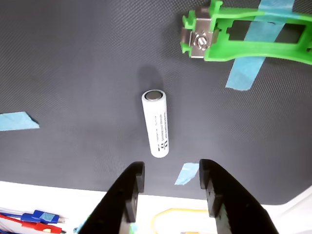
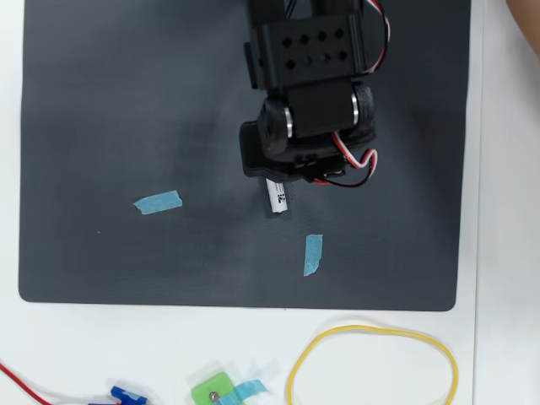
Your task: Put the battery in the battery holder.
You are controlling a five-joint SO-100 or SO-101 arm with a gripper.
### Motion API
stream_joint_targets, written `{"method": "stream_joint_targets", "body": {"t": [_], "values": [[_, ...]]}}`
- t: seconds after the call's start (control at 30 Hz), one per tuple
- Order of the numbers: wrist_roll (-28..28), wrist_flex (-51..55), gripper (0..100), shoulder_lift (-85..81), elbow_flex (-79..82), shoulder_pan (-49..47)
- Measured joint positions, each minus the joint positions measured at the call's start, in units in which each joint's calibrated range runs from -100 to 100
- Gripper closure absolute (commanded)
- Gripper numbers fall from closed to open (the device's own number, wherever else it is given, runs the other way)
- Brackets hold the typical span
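The white battery (image 1: 157,123) lies flat on the black mat (image 1: 73,73), its metal end pointing away from me. My gripper (image 1: 171,168) is open and empty, its two black fingers just short of the battery's near end and slightly to its right. The bright-green battery holder (image 1: 253,34) is taped to the mat at the top right of the wrist view, with a silver contact at its left end. In the overhead view only the battery's tip (image 2: 278,199) shows from under the arm (image 2: 312,93), which hides the holder and the fingers.
Blue tape scraps lie on the mat (image 2: 158,202) (image 2: 313,255). Off the mat's near edge are a yellow loop (image 2: 371,371), a small squarish green piece with a screw (image 2: 213,393) and red and blue wires (image 1: 34,219).
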Motion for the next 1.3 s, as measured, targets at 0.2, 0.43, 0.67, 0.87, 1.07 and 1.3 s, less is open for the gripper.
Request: {"method": "stream_joint_targets", "body": {"t": [0.2, 0.43, 0.67, 0.87, 1.07, 1.3], "values": [[2.4, -0.4, 89, 4.5, 0.0, 0.0], [3.6, 0.0, 89, 4.7, -2.7, 0.0], [3.6, -0.9, 89, 5.5, -6.8, 0.0], [4.5, -0.9, 89, 13.7, -13.3, 1.3], [6.5, -0.9, 89, 15.3, -14.1, 5.4], [6.5, -1.3, 89, 19.2, -14.5, 4.3]]}}
